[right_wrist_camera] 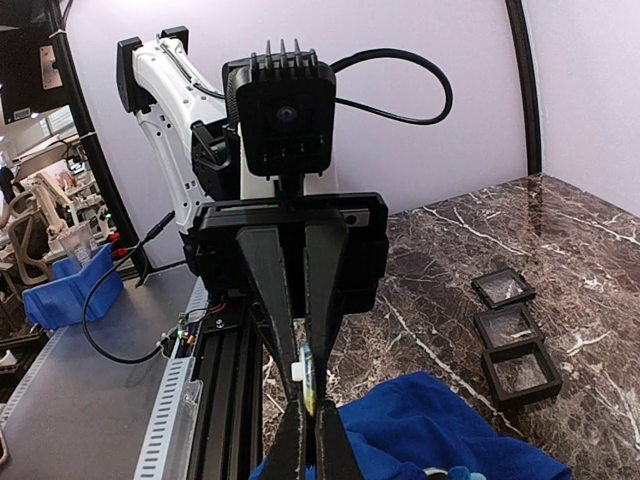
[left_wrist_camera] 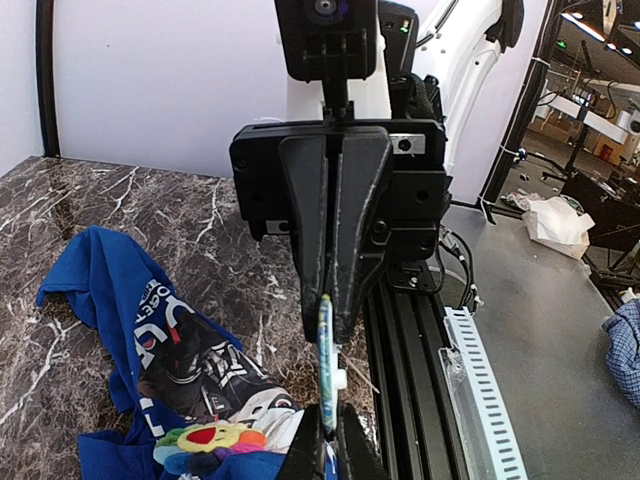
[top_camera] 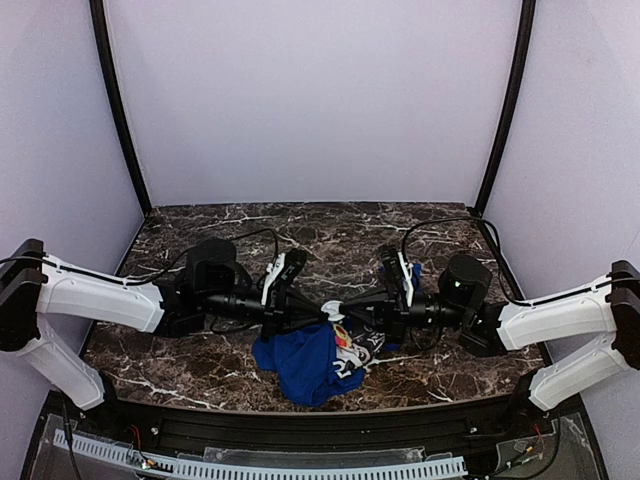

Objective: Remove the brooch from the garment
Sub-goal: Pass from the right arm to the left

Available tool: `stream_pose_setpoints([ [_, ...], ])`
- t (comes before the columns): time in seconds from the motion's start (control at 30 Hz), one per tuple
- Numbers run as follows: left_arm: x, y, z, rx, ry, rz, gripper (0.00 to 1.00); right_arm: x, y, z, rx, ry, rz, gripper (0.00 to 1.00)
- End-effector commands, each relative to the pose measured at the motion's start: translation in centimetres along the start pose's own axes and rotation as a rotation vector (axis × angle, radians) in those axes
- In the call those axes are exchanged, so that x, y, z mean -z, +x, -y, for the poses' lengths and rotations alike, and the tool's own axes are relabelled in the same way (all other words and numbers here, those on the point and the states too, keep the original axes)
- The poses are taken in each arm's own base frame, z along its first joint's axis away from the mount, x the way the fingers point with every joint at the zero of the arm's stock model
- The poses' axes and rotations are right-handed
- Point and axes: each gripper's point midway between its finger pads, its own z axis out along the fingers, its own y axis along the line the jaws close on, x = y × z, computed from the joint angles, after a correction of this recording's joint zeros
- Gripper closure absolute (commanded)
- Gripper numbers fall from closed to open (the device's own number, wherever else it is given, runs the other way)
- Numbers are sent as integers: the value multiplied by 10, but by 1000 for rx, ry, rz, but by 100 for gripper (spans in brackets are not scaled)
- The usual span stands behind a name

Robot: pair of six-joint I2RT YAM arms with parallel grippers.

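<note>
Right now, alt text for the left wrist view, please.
The right gripper and left gripper face each other, both shut on a thin greenish piece seen edge-on, possibly the brooch. A crumpled blue garment lies on the marble table.

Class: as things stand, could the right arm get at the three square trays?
Probably not: the trays lie on the bare marble table on the left arm's side, with the left gripper in the way. And the right gripper is shut, with a thin piece at its tips, so it would need freeing first.
</note>
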Motion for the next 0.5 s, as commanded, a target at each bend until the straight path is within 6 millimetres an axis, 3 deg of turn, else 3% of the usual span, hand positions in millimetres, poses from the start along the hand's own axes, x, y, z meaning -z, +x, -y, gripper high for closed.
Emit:
stream_pose_setpoints([
  [0.0, -4, -15, 5, -48, 27, 39, 97, -7, -8, -4, 7, -28, 12, 100],
  [0.07, -3, -15, 5, -51, 26, 40, 99, -7, -7, -3, 9, -20, 9, 98],
  [0.47, 2, -14, 3, -44, -8, 41, 99, 3, -2, -5, 55, 4, -2, 62],
])
